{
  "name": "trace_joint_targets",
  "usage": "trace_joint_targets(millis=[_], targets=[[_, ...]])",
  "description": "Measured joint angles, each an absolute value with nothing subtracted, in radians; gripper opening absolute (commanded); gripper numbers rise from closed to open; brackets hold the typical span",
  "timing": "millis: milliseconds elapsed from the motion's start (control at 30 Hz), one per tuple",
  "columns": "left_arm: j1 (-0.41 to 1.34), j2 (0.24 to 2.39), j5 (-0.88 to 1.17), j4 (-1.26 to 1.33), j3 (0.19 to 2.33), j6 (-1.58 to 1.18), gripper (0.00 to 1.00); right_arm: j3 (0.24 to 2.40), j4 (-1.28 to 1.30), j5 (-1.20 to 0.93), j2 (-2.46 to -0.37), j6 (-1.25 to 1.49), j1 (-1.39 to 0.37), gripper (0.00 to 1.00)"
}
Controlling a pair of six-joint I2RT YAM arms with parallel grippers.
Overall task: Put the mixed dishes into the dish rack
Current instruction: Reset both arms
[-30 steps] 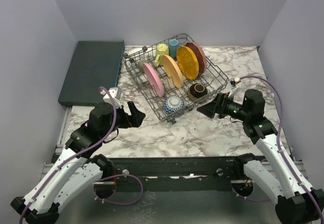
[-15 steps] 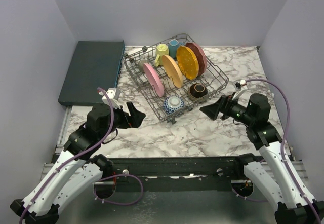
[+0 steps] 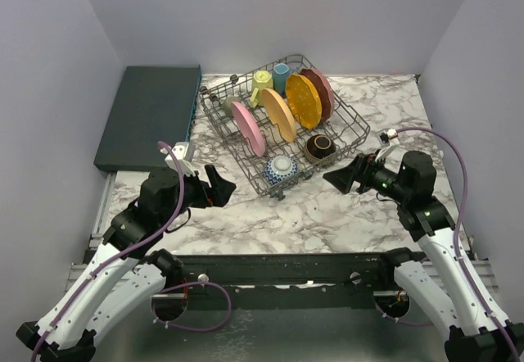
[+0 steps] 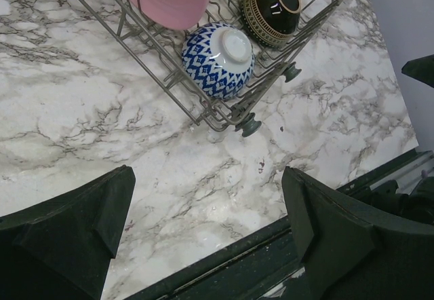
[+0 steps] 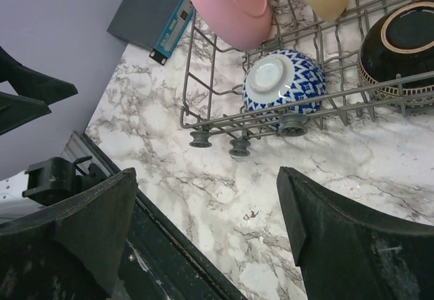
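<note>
The dish rack [image 3: 348,108] stands at the back centre of the marble table. In it stand a pink plate [image 3: 248,128], a tan plate [image 3: 278,115], an orange plate [image 3: 303,100] and a dark red plate [image 3: 321,92]. A yellow mug [image 3: 261,79] and a blue mug [image 3: 281,74] sit at its far end. A blue patterned bowl [image 3: 281,167] and a brown bowl [image 3: 319,147] lie at its near end. My left gripper [image 3: 223,186] hangs open and empty left of the rack's near corner. My right gripper [image 3: 337,178] hangs open and empty to its right. The left wrist view shows the blue bowl [image 4: 217,59] beyond my left gripper [image 4: 207,174].
A flat dark teal slab [image 3: 151,112] lies at the back left, beside the rack. The rack's round feet [image 5: 237,145] rest on the marble. The table's dark front rail [image 3: 278,268] runs between the arm bases. Grey walls close in both sides.
The right arm drew back to the right, away from the rack, then stopped. The left gripper stayed still. Both stay open and empty.
</note>
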State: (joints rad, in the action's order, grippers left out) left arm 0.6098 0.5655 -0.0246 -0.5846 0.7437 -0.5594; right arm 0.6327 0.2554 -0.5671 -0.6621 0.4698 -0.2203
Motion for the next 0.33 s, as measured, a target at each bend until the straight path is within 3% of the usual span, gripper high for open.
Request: trace_joint_targets(millis=[333], targets=[[0.61, 0.574, -0.023, -0.583, 0.744, -0.559, 0.99, 0.629, 0.255, -0.567, -0.68, 0.47, -0.22, 0.91]])
